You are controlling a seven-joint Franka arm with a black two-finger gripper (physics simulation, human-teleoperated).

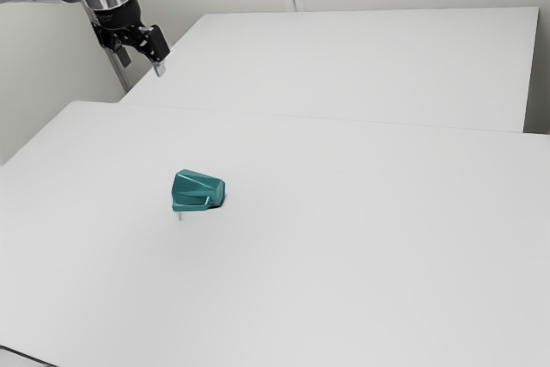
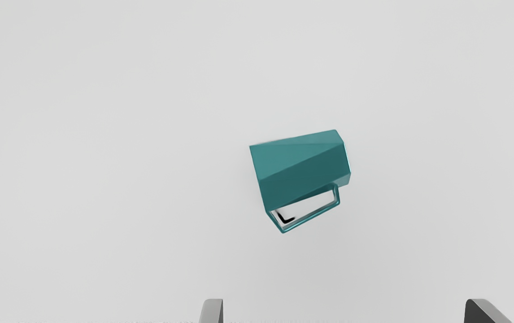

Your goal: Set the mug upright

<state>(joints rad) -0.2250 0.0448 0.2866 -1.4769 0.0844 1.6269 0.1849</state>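
While hovering at the upper left of the exterior view, keep the end effector open, with fingers spread wide and nothing between. Find the faceted teal mug tipped on its side on the white desk, left of centre in the exterior view, well apart from the fingers. See its handle on the side nearer the fingertips. Can't quite identify the small black mark within the handle's loop.
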